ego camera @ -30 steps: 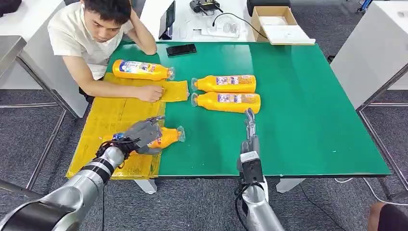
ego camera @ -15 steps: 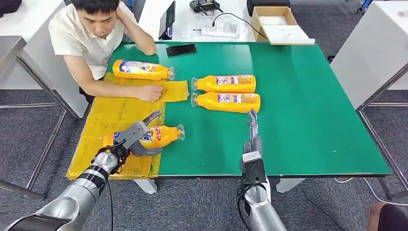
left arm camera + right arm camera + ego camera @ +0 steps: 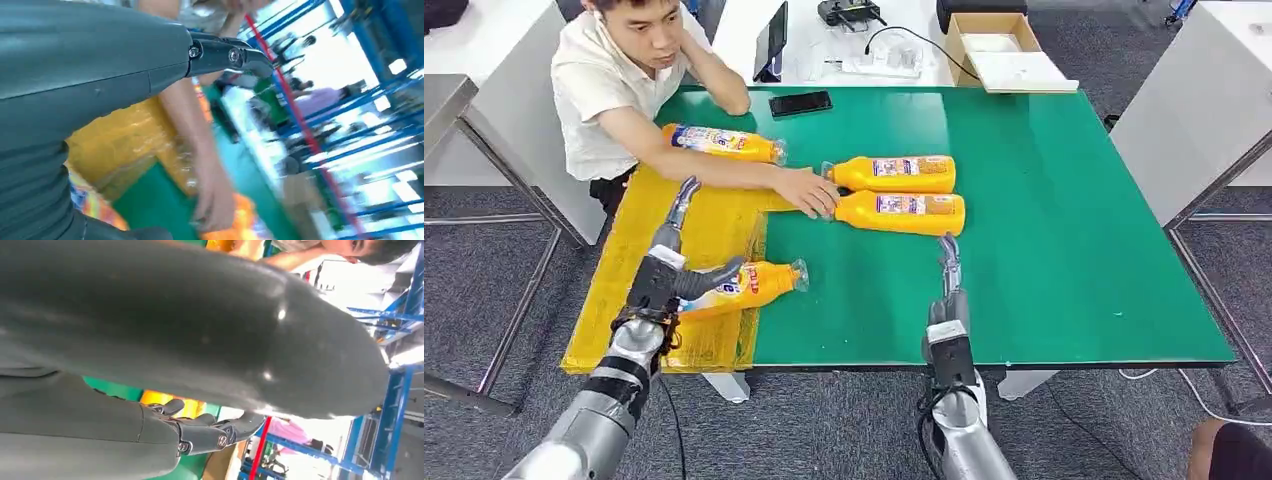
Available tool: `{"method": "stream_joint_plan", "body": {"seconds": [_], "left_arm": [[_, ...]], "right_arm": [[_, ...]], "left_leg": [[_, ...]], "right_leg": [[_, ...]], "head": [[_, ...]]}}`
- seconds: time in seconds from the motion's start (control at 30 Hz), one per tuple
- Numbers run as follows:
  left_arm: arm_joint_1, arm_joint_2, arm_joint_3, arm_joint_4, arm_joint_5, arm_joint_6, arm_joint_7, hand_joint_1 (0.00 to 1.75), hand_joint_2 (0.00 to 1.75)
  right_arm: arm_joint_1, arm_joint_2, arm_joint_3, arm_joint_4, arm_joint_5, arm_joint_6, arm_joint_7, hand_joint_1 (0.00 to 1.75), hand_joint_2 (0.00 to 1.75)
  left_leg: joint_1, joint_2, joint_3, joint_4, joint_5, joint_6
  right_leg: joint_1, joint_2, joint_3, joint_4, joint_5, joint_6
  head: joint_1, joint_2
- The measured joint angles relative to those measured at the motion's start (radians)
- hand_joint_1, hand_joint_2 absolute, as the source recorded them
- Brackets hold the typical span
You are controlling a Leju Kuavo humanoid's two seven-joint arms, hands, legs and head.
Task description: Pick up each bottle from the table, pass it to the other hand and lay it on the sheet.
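Note:
Four orange bottles lie on their sides. One bottle point(image 3: 746, 285) rests on the near right edge of the yellow sheet point(image 3: 649, 245), its cap over the green table point(image 3: 1044, 230). Another bottle point(image 3: 720, 142) lies at the sheet's far end. Two more bottles point(image 3: 896, 173) point(image 3: 902, 213) lie side by side on the table. My left hand point(image 3: 667, 268) is open beside the near bottle, fingers stretched toward the far side, thumb point(image 3: 716, 276) in the air above the bottle. My right hand point(image 3: 947, 288) is open and flat, fingertips just short of the nearer table bottle. The left hand point(image 3: 80, 75) and right hand point(image 3: 190, 335) fill their wrist views.
A person sits at the table's far left, one arm across the sheet, hand point(image 3: 809, 190) at the caps of the two table bottles. A black phone point(image 3: 800, 103) lies at the far edge. A cardboard box point(image 3: 999, 50) stands behind the table.
My left hand has risen and turned away from the near bottle. The person's hand has slid right from the sheet to the bottle caps. My right hand has barely moved.

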Motion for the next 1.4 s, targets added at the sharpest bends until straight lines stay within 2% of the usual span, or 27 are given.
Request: {"method": "stream_joint_plan", "body": {"seconds": [0.13, 0.4, 0.67, 0.7, 0.87, 0.97, 1.13, 1.2, 1.27, 1.4], "left_arm": [[0.080, -0.032, 0.024, -0.191, 0.171, -0.008, -0.008, 0.00, 1.75], [0.206, -0.079, 0.038, -0.505, 0.316, 0.024, 0.003, 0.00, 1.75], [0.257, -0.087, 0.038, -0.623, 0.325, 0.025, 0.012, 0.00, 1.75], [0.260, -0.087, 0.038, -0.630, 0.329, 0.025, 0.013, 0.00, 1.75], [0.301, -0.090, 0.027, -0.661, 0.318, 0.024, 0.040, 0.00, 1.75], [0.331, -0.091, 0.014, -0.675, 0.300, 0.026, 0.046, 0.00, 1.75], [0.337, -0.091, 0.011, -0.679, 0.297, 0.028, 0.047, 0.00, 1.75], [0.345, -0.091, 0.004, -0.683, 0.291, 0.033, 0.050, 0.00, 1.75], [0.344, -0.091, -0.003, -0.687, 0.276, 0.036, 0.053, 0.00, 1.75], [0.332, -0.090, -0.010, -0.685, 0.275, 0.036, 0.052, 0.00, 1.75]], "right_arm": [[0.007, -0.005, 0.002, -0.011, 0.049, -0.059, 0.000, 0.00, 0.00], [0.006, -0.060, 0.005, -0.008, 0.230, -0.122, 0.009, 0.00, 0.00], [0.005, -0.089, -0.002, 0.005, 0.258, -0.113, 0.010, 0.00, 0.00], [0.004, -0.093, -0.003, 0.007, 0.284, -0.121, 0.022, 0.00, 1.75], [-0.030, -0.157, -0.002, 0.058, 0.561, -0.189, 0.208, 0.00, 1.75], [-0.060, -0.206, -0.003, 0.107, 0.679, -0.173, 0.283, 0.00, 1.75], [-0.066, -0.219, -0.004, 0.118, 0.696, -0.159, 0.296, 0.00, 1.75], [-0.079, -0.240, -0.004, 0.141, 0.727, -0.120, 0.316, 0.00, 1.75], [-0.100, -0.267, -0.003, 0.174, 0.681, 0.019, 0.287, 0.00, 1.75], [-0.129, -0.297, 0.029, 0.198, 0.672, 0.111, 0.297, 0.00, 1.75]], "left_leg": [[0.000, 0.001, 0.000, 0.000, 0.000, 0.000], [0.000, 0.000, 0.000, 0.000, 0.000, 0.000], [0.000, 0.000, 0.000, 0.000, 0.000, 0.000], [0.000, 0.000, 0.000, 0.000, 0.000, 0.000], [0.000, -0.001, 0.000, 0.000, 0.000, 0.000], [-0.001, -0.001, -0.001, 0.000, 0.000, 0.000], [-0.001, -0.001, -0.001, 0.000, 0.000, 0.001], [-0.002, -0.001, -0.001, 0.000, -0.001, 0.001], [-0.001, -0.001, -0.001, 0.000, -0.001, 0.001], [0.000, -0.001, -0.001, 0.000, 0.000, 0.001]], "right_leg": [[0.000, 0.000, 0.000, 0.000, 0.000, 0.000], [0.000, 0.000, 0.000, 0.000, 0.000, 0.000], [0.000, 0.000, 0.000, 0.000, 0.000, 0.000], [0.000, 0.000, 0.000, 0.000, 0.000, 0.000], [0.000, 0.000, 0.000, 0.000, 0.000, 0.000], [-0.001, 0.000, 0.000, -0.001, 0.000, 0.000], [-0.001, 0.000, 0.000, -0.001, 0.000, 0.000], [-0.001, 0.000, 0.000, -0.001, 0.000, 0.000], [0.000, 0.000, 0.000, -0.001, 0.000, 0.000], [0.000, 0.000, 0.000, -0.001, 0.000, 0.000]], "head": [[0.000, 0.000], [0.000, 0.000], [0.000, 0.000], [0.000, 0.000], [0.000, 0.000], [0.001, 0.000], [0.000, 0.000], [0.000, 0.000], [0.000, 0.000], [0.000, 0.000]]}}
